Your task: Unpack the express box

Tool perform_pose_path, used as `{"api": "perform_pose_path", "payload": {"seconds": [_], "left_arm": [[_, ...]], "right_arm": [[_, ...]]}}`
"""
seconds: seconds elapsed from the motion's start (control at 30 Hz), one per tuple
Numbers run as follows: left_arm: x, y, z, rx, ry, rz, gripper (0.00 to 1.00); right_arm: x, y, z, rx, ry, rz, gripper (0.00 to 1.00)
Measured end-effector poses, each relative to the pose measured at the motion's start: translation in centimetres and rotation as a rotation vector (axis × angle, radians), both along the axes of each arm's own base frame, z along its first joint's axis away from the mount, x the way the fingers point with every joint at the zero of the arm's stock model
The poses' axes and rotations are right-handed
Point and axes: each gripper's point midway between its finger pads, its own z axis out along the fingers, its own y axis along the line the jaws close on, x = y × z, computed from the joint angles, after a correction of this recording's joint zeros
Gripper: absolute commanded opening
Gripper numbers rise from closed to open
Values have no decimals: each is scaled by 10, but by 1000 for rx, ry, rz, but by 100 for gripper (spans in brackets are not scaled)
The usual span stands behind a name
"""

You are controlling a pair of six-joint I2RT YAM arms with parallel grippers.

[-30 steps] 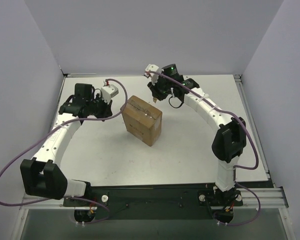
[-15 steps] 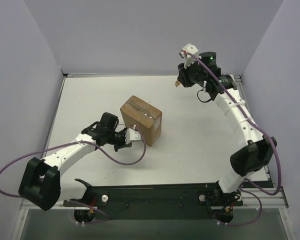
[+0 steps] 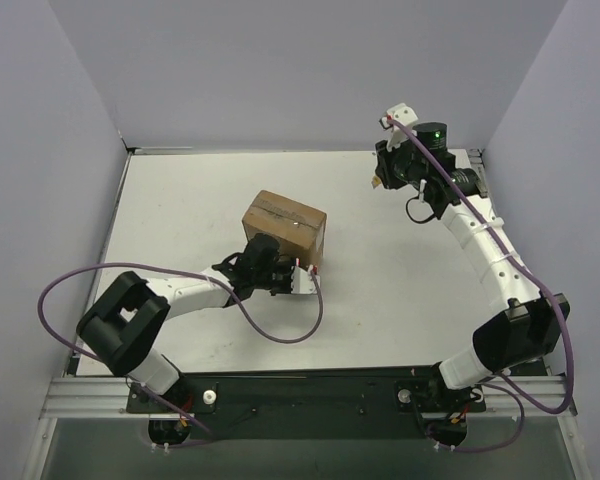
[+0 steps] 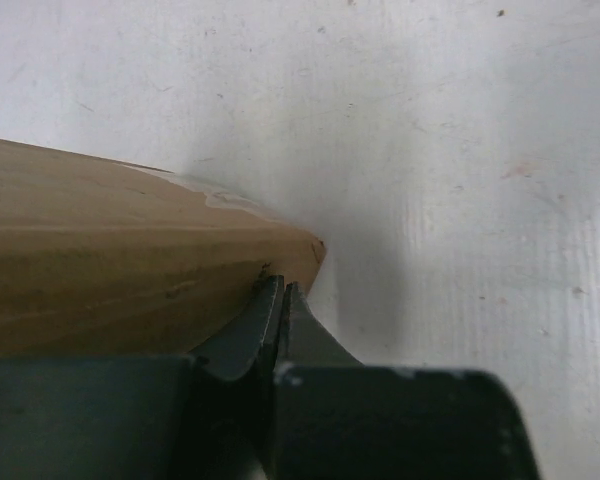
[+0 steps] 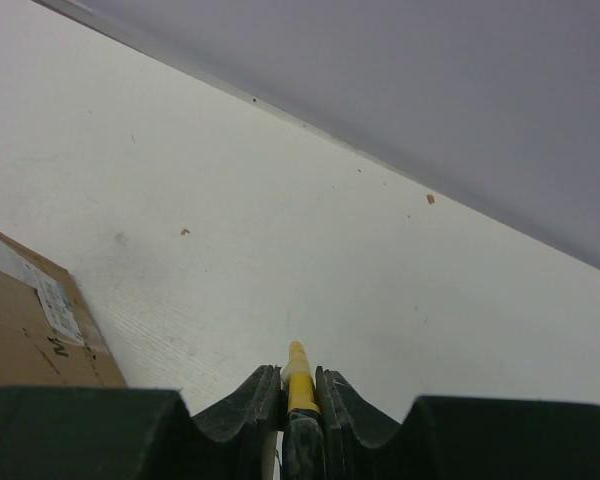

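The express box [image 3: 285, 226], a brown cardboard carton with closed top flaps, stands mid-table. My left gripper [image 3: 276, 262] is shut and empty, low at the box's near side. In the left wrist view its closed fingertips [image 4: 282, 292] touch the lower corner of the box [image 4: 100, 270]. My right gripper [image 3: 380, 174] is raised at the back right, away from the box, shut on a yellow-and-black utility knife [image 3: 375, 181]. In the right wrist view the knife's yellow tip [image 5: 296, 358] sticks out between the jaws of the gripper [image 5: 298, 392]. The box with its white label [image 5: 25, 320] shows at lower left.
The white table [image 3: 400, 270] is walled by pale panels at the back and both sides. A purple cable loops from the left arm over the table [image 3: 280, 335]. The arm bases and a black rail [image 3: 310, 385] run along the near edge.
My left arm has swung from the box's far left round to its near side, gripper low against it. My right arm has drawn back to the back right, carrying the knife.
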Motion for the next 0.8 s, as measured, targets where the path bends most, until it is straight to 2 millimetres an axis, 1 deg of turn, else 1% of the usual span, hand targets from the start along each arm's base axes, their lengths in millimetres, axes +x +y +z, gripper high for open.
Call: {"api": "perform_pose_path", "payload": {"seconds": [0.07, 0.13, 0.23, 0.27, 0.33, 0.43, 0.57, 0.67, 0.73, 0.8], "left_arm": [[7, -4, -4, 0, -22, 9, 0], [11, -8, -8, 0, -33, 14, 0], [15, -15, -12, 1, -32, 21, 0], [17, -16, -13, -1, -32, 25, 3], [18, -18, -12, -7, -25, 38, 4], [23, -21, -4, -22, -18, 70, 6], [43, -32, 18, -57, -53, 113, 7], [49, -39, 27, -72, -70, 104, 10], [45, -40, 25, -67, -55, 76, 15], [36, -38, 18, -46, -14, 45, 22]], "right_arm": [[0, -6, -8, 1, 16, -24, 0], [0, -12, -10, 14, 25, -48, 0], [-2, -20, -4, 40, 15, -76, 0], [-2, -23, 0, 52, 10, -82, 0], [-3, -27, 7, 87, 0, -91, 0], [-1, -39, 14, 148, -5, -118, 0], [3, -53, 12, 177, 9, -153, 0], [2, -50, 11, 186, 16, -133, 0], [1, -45, 12, 197, 20, -110, 0], [-1, -41, 12, 210, 26, -90, 0]]}}
